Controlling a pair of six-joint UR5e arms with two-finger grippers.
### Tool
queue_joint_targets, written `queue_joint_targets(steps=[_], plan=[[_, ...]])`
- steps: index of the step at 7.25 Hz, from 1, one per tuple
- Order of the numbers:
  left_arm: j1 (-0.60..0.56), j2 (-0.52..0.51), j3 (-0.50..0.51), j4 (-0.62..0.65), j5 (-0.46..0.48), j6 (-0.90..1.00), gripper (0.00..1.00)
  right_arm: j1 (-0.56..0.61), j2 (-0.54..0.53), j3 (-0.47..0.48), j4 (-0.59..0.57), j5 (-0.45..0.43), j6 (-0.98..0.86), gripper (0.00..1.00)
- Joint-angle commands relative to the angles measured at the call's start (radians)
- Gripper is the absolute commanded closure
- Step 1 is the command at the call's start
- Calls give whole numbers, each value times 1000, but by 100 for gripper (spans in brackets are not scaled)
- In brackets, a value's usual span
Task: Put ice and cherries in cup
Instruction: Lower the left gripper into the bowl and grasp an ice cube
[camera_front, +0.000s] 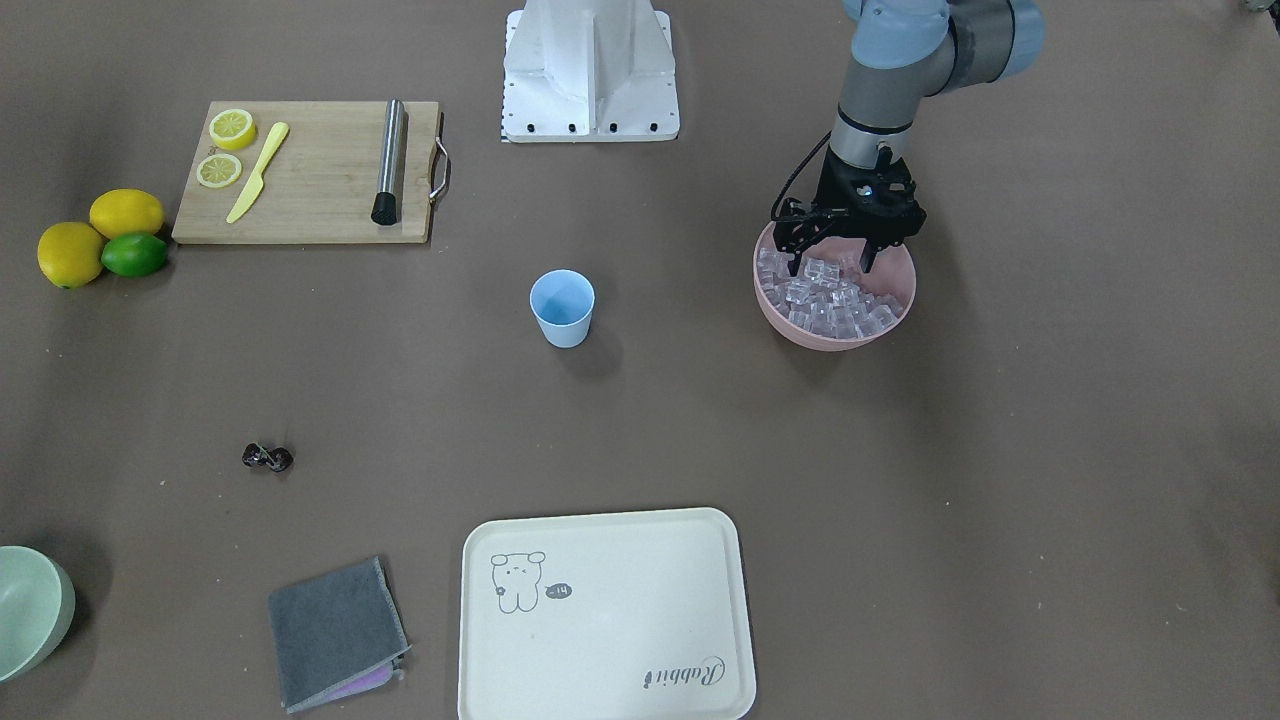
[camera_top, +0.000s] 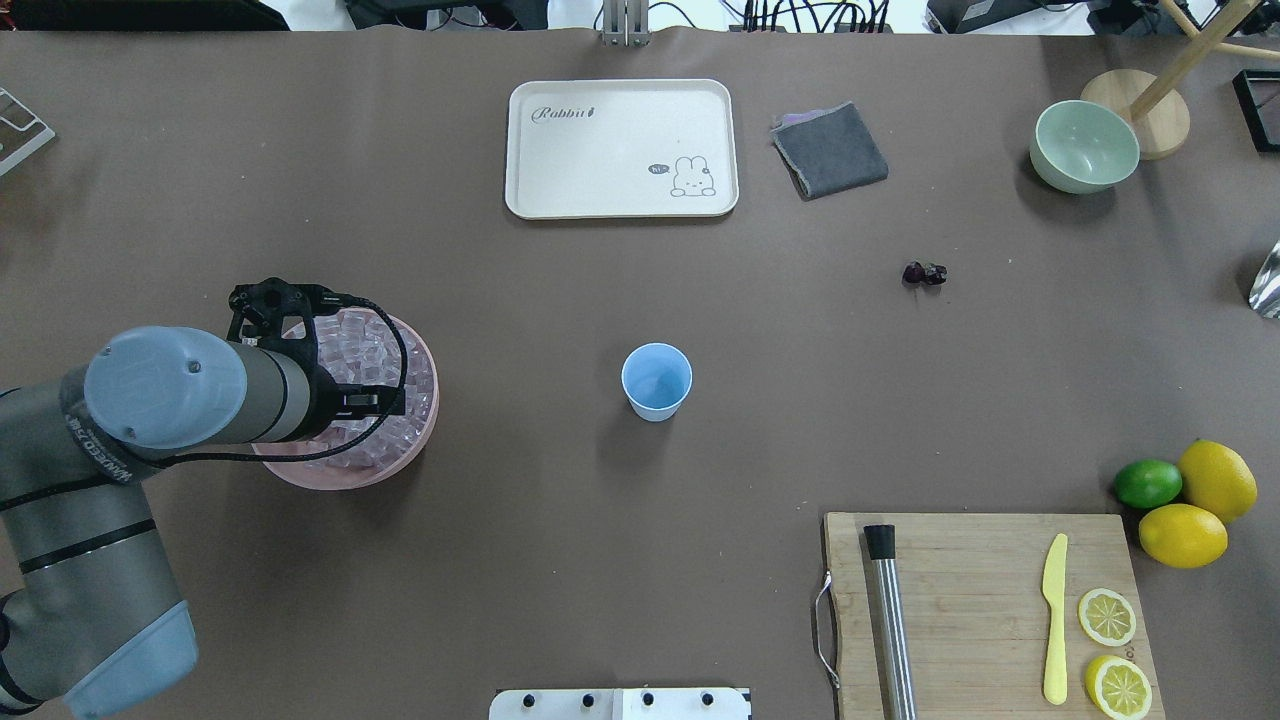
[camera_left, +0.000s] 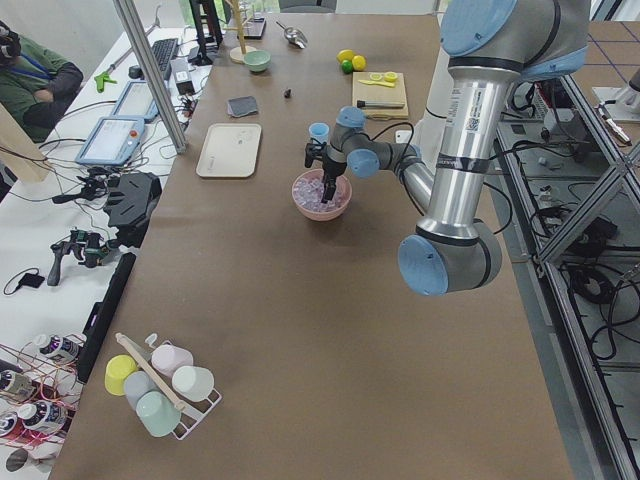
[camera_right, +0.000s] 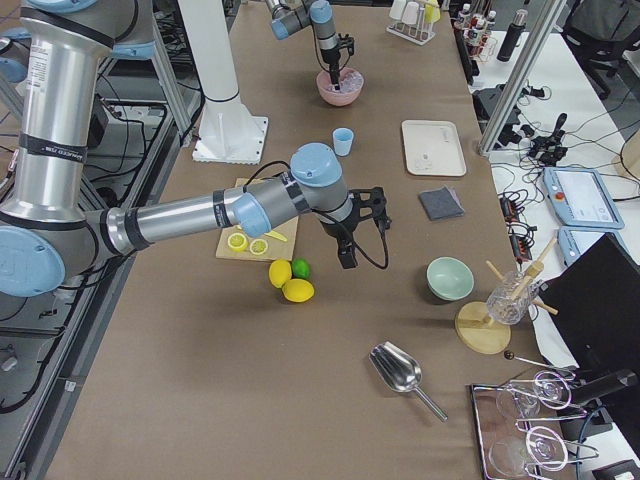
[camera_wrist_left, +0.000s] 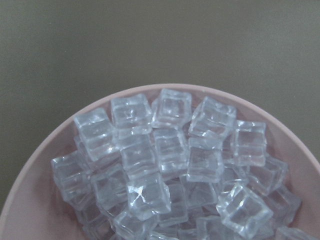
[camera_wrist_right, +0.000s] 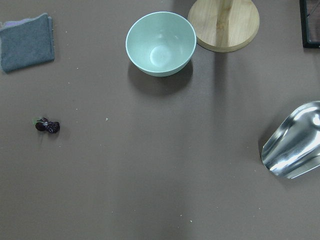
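The left gripper (camera_front: 833, 262) is down inside the pink bowl (camera_front: 790, 325), released, its jaws standing apart with the top layer of ice (camera_front: 835, 300) between and around them. The left wrist view looks straight down on the heaped cubes, so the nearest cube lies directly below the gripper. By my reading, closing on one cube is all this pick calls for.

The cup (camera_front: 562, 308) stands upright on the tabletop (camera_front: 700, 420), well apart from the bowl on the side of the robot's right. Nothing shows inside it. A cube lifted here would have to travel sideways towards the middle of the table, with no object between bowl and cup.

Farther that way, beyond the cup, the cherries (camera_front: 267, 457) lie alone on the robot's right half. The right gripper (camera_right: 347, 252) hangs over that half, and its wrist camera sees the cherries. That arm is the nearer one for them. That gripper is parted.
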Motion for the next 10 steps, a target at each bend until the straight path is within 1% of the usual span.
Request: queue_joint_targets(steps=[1,5,9,10], plan=[[1,5,5,0,-3,54,3,0,0,1,0,0,0,0],[1,5,19,0,-1,142,3,-1,-1,-1,0,0,0,0],[5,3,31,-2,-3,146,3,-1,0,-1,0,0,2,0],[5,3,30,-2,-3,146,12,-1,0,-1,0,0,2,0]])
